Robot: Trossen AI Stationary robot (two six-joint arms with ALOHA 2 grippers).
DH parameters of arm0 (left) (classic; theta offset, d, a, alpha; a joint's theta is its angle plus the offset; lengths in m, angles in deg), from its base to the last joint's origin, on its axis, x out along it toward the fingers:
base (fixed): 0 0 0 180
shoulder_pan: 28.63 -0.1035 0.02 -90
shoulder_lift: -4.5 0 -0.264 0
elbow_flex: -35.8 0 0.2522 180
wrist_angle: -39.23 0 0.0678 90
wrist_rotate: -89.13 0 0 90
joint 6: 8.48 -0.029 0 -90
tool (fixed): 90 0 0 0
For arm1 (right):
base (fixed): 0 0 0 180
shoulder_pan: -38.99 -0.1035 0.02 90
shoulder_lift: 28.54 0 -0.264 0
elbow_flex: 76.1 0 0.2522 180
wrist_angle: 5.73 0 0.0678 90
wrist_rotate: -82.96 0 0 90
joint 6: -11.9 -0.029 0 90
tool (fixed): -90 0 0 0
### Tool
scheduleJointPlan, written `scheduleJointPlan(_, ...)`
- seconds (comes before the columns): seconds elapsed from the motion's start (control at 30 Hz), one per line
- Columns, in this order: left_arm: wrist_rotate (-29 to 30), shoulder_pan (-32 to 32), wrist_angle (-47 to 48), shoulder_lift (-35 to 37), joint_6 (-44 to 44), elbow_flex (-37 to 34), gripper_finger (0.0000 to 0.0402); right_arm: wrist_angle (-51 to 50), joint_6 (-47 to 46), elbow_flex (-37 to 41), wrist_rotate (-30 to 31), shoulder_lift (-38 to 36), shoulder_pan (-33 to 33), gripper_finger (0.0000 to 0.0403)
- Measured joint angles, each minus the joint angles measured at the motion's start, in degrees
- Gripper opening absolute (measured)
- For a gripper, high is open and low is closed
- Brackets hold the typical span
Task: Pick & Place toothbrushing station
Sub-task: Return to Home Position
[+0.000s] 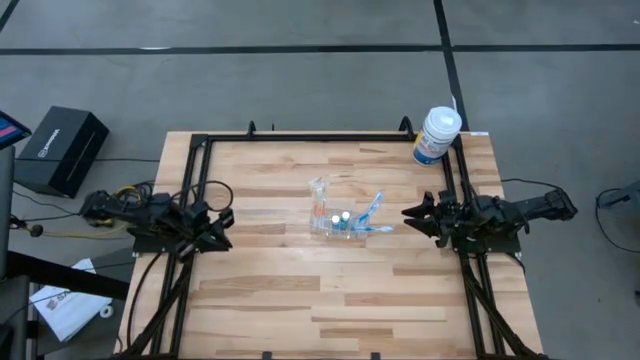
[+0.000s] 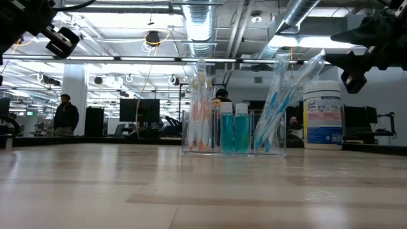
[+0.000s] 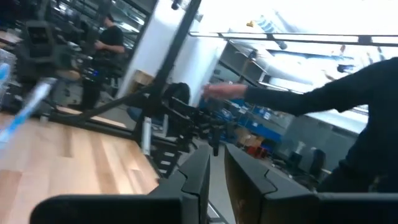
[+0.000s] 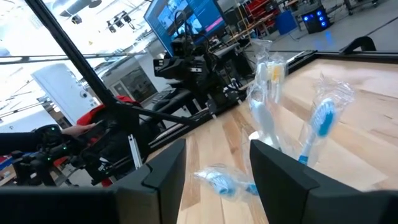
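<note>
Pale plank desk (image 1: pixel 300 300), left jaws at its left edge almost closed, empty, right jaws at its right edge partly open, empty, clear plastic toothbrush holder (image 1: pixel 328 225) at desk centre between them, film-wrapped toothbrushes (image 1: pixel 372 208) leaning inside, white cylindrical canister (image 1: pixel 437 134) at far right corner.

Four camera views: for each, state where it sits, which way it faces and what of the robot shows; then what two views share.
High view: above the table, facing straight down; left gripper and right gripper flank the toothbrushing station.
Low view: at table-top height, facing level into the room; arms at upper corners.
Left wrist view: on that wrist, facing past the table edge; own gripper shows.
Right wrist view: on that wrist, facing the station; own gripper shows, open.
Shared: high and low both show station and white canister.
</note>
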Motion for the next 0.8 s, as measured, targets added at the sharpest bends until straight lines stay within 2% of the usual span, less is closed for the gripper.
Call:
scheduleJointPlan(0.33,0.0,6.5,0.0,0.0,0.0,0.0,0.0043,0.0,0.0,0.0,0.0,0.0,0.0,0.0165)
scheduleJointPlan(0.8,0.0,6.8,-0.5,-2.1,0.0,0.0,0.0043,0.0,0.0,0.0,0.0,0.0,0.0,0.0165)
